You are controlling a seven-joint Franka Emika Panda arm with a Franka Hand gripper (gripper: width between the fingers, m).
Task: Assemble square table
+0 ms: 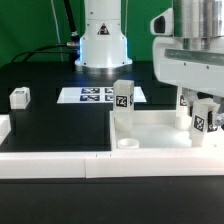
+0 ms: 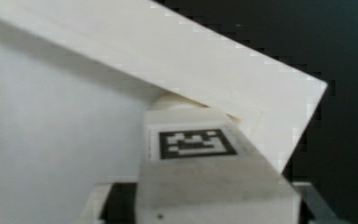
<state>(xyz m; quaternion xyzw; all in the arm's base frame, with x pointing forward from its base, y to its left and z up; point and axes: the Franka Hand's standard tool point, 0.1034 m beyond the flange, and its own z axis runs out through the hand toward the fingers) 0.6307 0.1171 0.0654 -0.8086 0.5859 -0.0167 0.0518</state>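
The white square panel lies on the black table with its raised rim up. A round socket shows at its near corner on the exterior view's left. One tagged leg peg stands upright at the far corner on that side. My gripper is over the panel's near corner on the exterior view's right, shut on another tagged leg peg. In the wrist view the held peg sits between my gripper's fingers, and its end meets the panel's corner under the rim. A third peg lies loose on the exterior view's left.
The marker board lies flat in front of the robot base. Long white bars edge the black surface at the front and at the exterior view's left.
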